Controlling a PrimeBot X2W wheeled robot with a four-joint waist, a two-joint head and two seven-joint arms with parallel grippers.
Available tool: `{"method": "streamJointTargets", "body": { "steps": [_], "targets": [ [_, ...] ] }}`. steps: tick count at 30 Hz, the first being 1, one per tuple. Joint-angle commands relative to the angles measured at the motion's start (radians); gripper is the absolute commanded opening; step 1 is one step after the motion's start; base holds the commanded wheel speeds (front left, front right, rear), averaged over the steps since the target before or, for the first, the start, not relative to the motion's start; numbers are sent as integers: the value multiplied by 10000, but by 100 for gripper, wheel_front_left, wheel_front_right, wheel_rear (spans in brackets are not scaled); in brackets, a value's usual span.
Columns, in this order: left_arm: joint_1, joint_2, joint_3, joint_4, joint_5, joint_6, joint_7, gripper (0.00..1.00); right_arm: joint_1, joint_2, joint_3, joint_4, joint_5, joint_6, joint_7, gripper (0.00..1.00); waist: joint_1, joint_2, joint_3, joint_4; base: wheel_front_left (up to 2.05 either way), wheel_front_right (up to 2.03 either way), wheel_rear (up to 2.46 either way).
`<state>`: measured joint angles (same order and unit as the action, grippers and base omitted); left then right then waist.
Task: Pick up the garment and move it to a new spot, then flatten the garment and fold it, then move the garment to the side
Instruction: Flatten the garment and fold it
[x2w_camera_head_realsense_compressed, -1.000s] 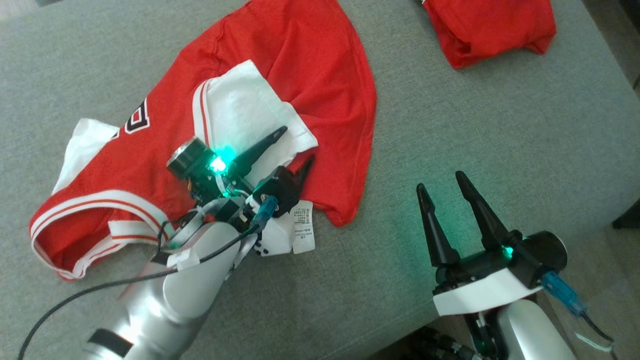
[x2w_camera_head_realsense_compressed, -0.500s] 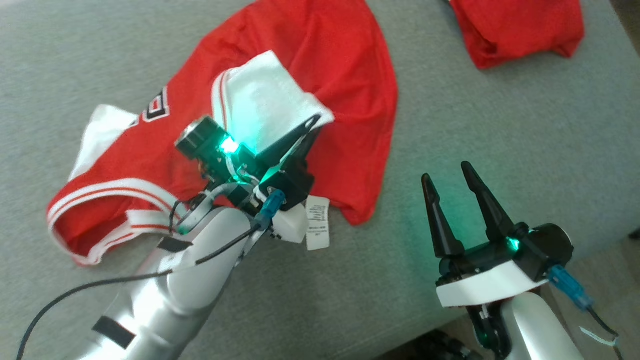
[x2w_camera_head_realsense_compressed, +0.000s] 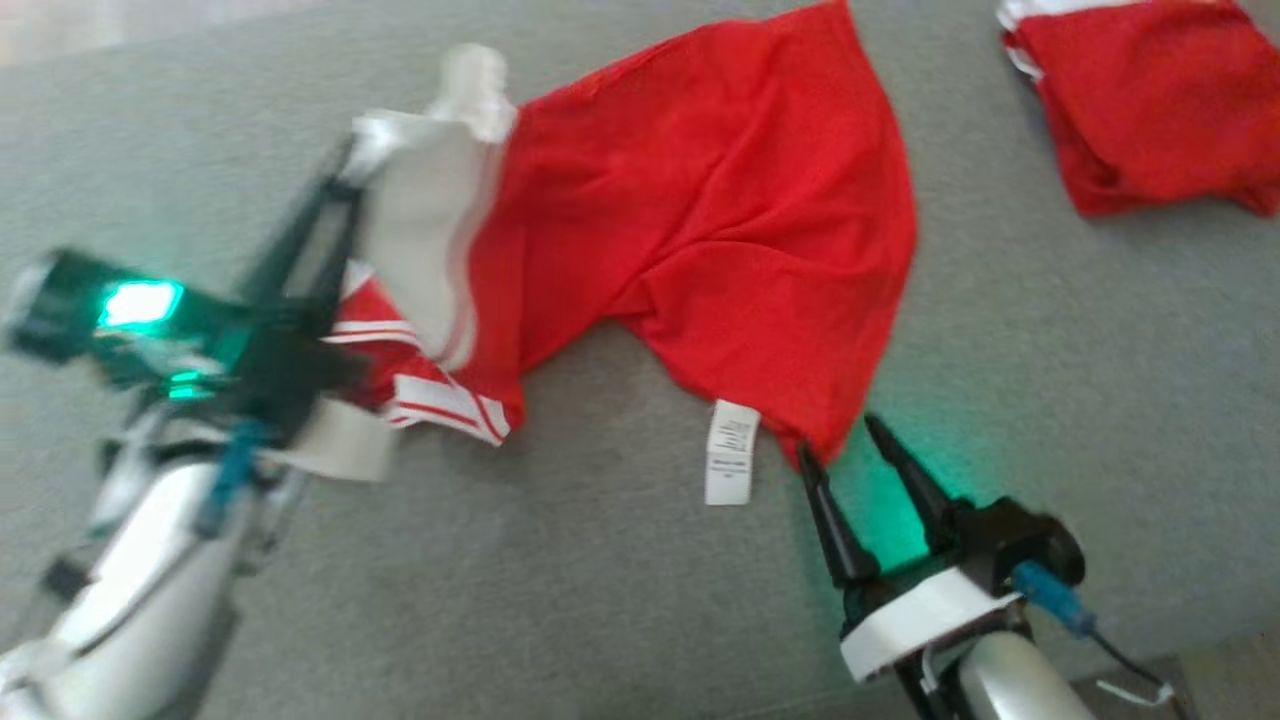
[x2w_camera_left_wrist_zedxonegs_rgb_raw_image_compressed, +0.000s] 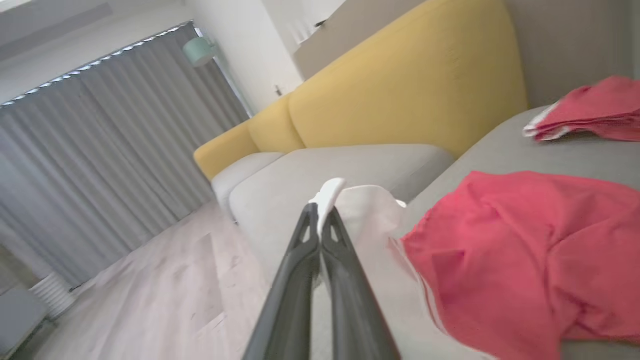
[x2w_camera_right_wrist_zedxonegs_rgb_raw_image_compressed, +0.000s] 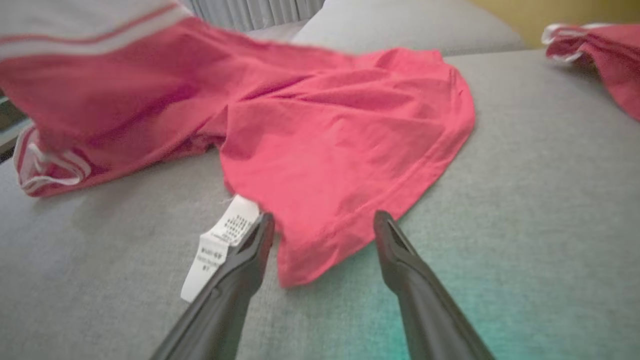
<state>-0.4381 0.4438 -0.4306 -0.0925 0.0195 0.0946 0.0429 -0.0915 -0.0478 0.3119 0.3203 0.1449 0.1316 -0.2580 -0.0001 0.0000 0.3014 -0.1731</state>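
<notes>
Left gripper (x2w_camera_left_wrist_zedxonegs_rgb_raw_image_compressed: 319, 220): clamped at its fingertips on the white panel (x2w_camera_head_realsense_compressed: 430, 230) of the garment (x2w_camera_head_realsense_compressed: 700, 200), seemingly to raise that end.
Garment: its red body trails from that grip over the grey cushion (x2w_camera_head_realsense_compressed: 1050, 350) toward the other arm.
Right gripper (x2w_camera_right_wrist_zedxonegs_rgb_raw_image_compressed: 325, 216): spread wide astride the hem corner, likely ready to pinch it; care label (x2w_camera_right_wrist_zedxonegs_rgb_raw_image_compressed: 220, 245) beside one finger.

Grey couch seat (x2w_camera_head_realsense_compressed: 600, 600) bears a red jersey (x2w_camera_head_realsense_compressed: 720, 230) and red bundle (x2w_camera_head_realsense_compressed: 1160, 110).

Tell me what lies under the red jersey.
Grey cushion shows all round the red jersey, so it lies on that; a white label sticks out at its hem. Anything else beneath the cloth is covered.
</notes>
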Motion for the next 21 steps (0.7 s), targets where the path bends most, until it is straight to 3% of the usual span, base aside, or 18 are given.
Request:
{"method": "streamJointTargets", "body": {
  "steps": [1, 8, 9, 10, 15, 21],
  "targets": [
    [38, 585, 872, -543, -252, 201, 44, 0, -144, -37, 300, 243, -147, -9, -38, 100, 1, 0, -232, 375, 0, 0, 0],
    [625, 1081, 1643, -1039, -694, 478, -13, 0, -807, -34, 81, 1846, -439, -9, -38, 98, 1, 0, -310, 586, 0, 0, 0],
    [651, 1103, 1658, -1081, -702, 492, -2, 0, -951, -31, 29, 1983, -481, -9, -38, 55, 1, 0, -308, 585, 0, 0, 0],
    [669, 1109, 1659, -1116, -702, 511, 10, 0, -1079, -30, -48, 2055, -446, -9, -38, 0, 1, 0, -315, 576, 0, 0, 0],
    [797, 1135, 1646, -1157, -769, 545, -5, 0, -1293, -27, 102, 1988, -333, -9, -38, 0, 1, 0, -460, 372, 0, 0, 0],
    [1089, 1241, 1765, -1214, -953, 578, -123, 0, -592, -306, -221, 969, -245, -9, -38, 0, 1, 0, -673, -95, 0, 0, 0]
  ]
}}
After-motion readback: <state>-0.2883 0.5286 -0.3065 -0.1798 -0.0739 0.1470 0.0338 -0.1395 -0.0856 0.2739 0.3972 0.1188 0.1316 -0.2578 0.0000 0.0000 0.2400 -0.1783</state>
